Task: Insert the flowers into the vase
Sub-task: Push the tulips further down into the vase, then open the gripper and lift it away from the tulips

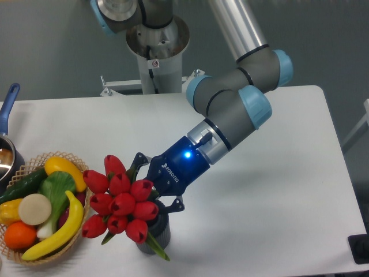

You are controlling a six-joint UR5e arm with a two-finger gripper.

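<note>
Near the front edge of the table (277, 173), left of centre, the vase (157, 235) stands upright, its rim largely hidden behind the flowers (120, 199). The gripper (149, 186) reaches in from the right at a slant, its fingers closed on the flowers' stems just behind the red heads; the contact itself is masked by buds and leaves. The bunch tilts toward the front-left, heads over and just left of the vase mouth. A green leaf (157, 248) hangs down the vase's front wall. Whether the stem ends are inside the hole cannot be told.

Judgement: insertion is under way, not confirmed seated. To do it well, the stems should be brought nearer vertical over the hole before lowering, since the bunch is wider than the vase and a slanted push could tip the vase toward the wicker basket (34, 254) at the left edge. Descent should be slow and release should come only once the stems bear on the vase.
</note>
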